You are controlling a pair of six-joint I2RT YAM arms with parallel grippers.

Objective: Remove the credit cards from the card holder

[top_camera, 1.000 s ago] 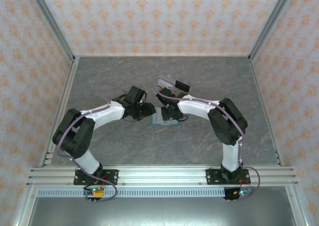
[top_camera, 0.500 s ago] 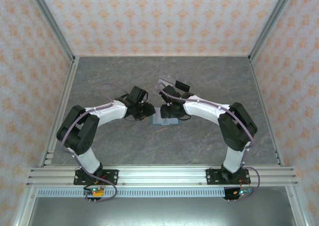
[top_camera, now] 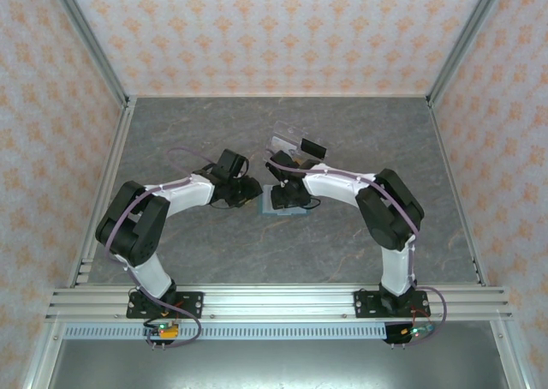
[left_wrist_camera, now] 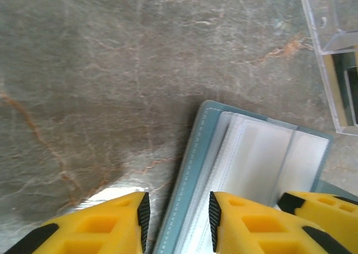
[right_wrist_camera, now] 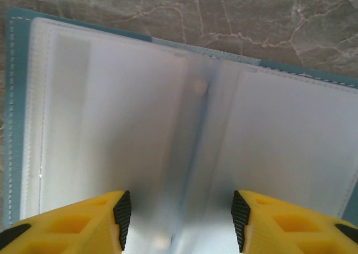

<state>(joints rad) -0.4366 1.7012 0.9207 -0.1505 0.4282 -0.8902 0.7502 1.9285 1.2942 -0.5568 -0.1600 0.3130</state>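
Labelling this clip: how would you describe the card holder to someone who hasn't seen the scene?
Start at the middle of the grey marbled table. The card holder lies open there: a teal stitched cover with frosted clear sleeves inside, unlike the rigid clear plastic piece farther back.

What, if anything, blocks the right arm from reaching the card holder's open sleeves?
Nothing visible, so likely yes: the right pincer hangs open above the card holder's clear sleeves. The left pincer straddles its cover edge, off to one side.
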